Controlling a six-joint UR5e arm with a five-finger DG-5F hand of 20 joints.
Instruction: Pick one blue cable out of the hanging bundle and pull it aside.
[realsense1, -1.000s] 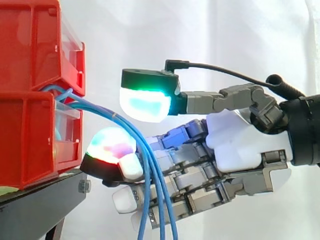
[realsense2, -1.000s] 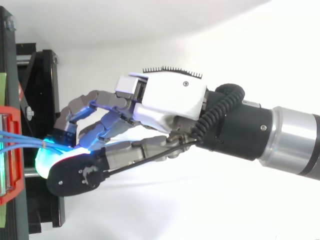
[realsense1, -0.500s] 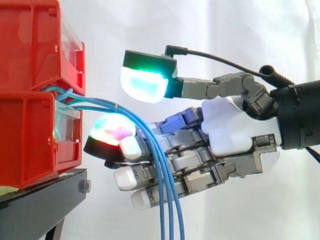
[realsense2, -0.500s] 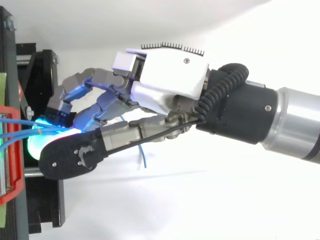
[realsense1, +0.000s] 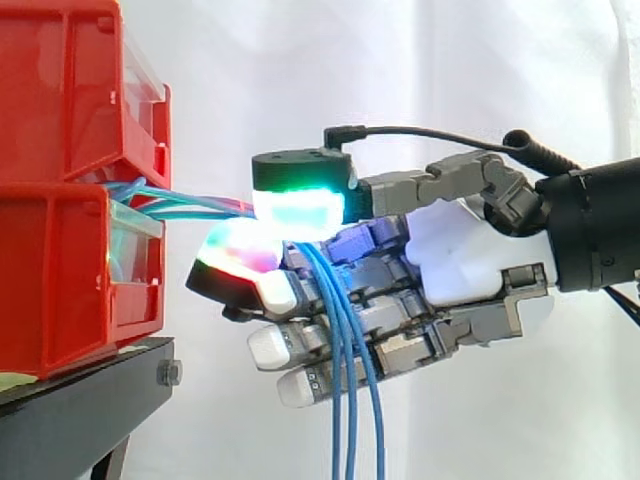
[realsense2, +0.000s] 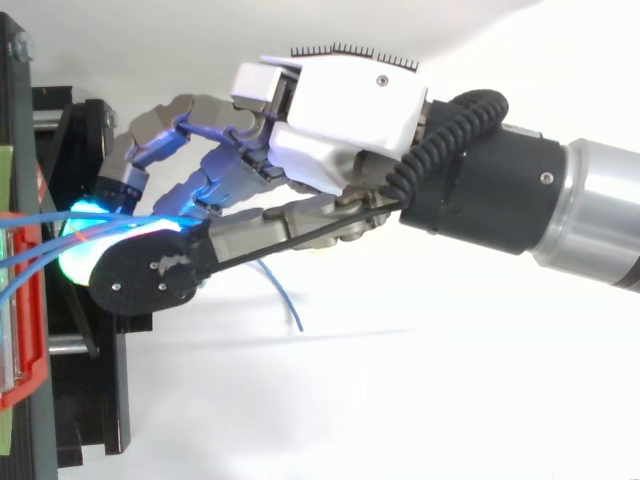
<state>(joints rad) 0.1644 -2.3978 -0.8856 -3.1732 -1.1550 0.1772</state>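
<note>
Robot hand (realsense1: 460, 270) pinching blue cables (realsense1: 190, 205) between thumb and finger pads (realsense1: 300, 212), beside red bins (realsense1: 60, 270).

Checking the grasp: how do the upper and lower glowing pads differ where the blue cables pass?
The upper pad glows green and cyan; the lower pad glows red and magenta. The upper pad's black back faces up, above the blue cables; the lower pad's faces down, beneath them. Both belong to the hand and pinch the cables between them.
</note>
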